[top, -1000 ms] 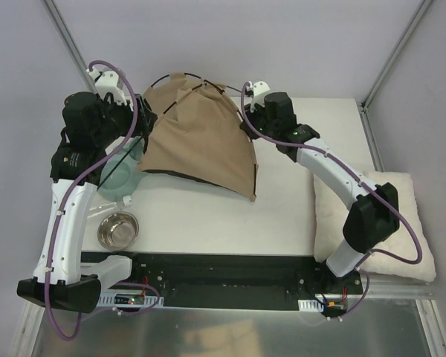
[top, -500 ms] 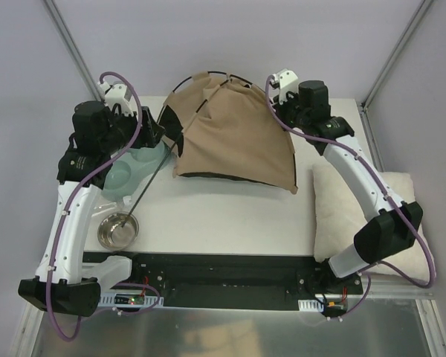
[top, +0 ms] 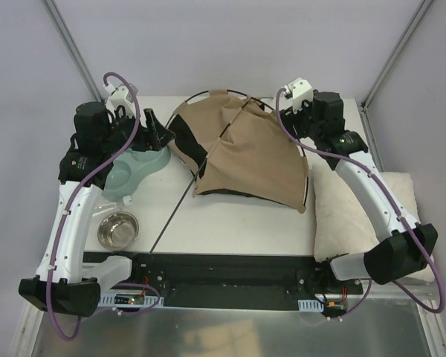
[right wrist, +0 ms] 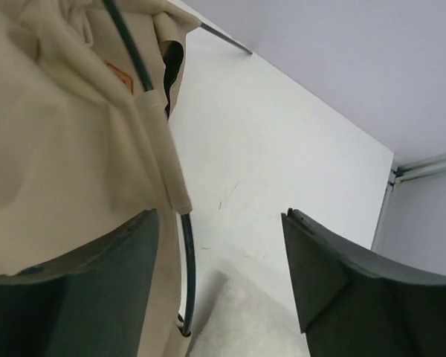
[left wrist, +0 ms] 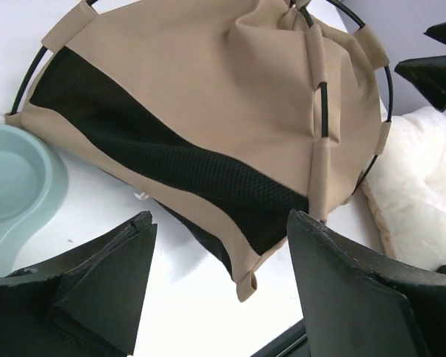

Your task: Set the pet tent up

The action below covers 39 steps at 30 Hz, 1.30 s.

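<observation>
Tent (top: 253,156) lies slumped just left of cushion (top: 401,216), not yet standing. Poles sit in their sleeves; one pole (top: 175,213) juts out on the side away from the cushion. Left gripper (top: 152,132), well left of cushion: jaws apart, empty. Right gripper (top: 288,115), just beyond cushion's far edge: jaws apart, empty. Judged left to do: raising the frame.

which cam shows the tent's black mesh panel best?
Left wrist: the black mesh panel runs unobstructed across the pet tent, weave visible. Top external shows only a dark strip on its left side; right wrist shows mainly tan fabric and pole.
</observation>
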Tool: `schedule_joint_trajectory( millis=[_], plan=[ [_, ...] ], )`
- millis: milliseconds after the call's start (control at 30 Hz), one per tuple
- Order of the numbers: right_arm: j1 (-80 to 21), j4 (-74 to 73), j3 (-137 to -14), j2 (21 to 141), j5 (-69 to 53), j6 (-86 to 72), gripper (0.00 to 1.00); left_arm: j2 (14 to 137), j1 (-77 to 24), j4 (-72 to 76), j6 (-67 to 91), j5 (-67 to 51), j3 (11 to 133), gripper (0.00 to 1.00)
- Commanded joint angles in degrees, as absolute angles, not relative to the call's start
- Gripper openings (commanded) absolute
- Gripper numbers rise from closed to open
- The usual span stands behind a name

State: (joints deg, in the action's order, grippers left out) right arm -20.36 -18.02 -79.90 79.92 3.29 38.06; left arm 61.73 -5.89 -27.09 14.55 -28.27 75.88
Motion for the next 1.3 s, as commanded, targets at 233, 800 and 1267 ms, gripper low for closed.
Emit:
schedule_joint_trajectory(
  millis=[233,800,1267],
  plan=[
    [-20.0,-20.0,-80.7,66.7,-2.1,10.9,0.88,62.2,-5.6,-20.7,18.5,-39.6,73.7,0.73],
    [-59.4,-0.4,-67.3,68.6,14.9,-46.0,0.81,53.5,-5.6,-23.4,17.0,-16.5,77.6,0.75],
    [-73.0,8.8,-69.9,82.1,22.2,-51.1,0.54,50.6,-5.6,-28.1,19.0,-11.7,76.0,0.76]
  ],
)
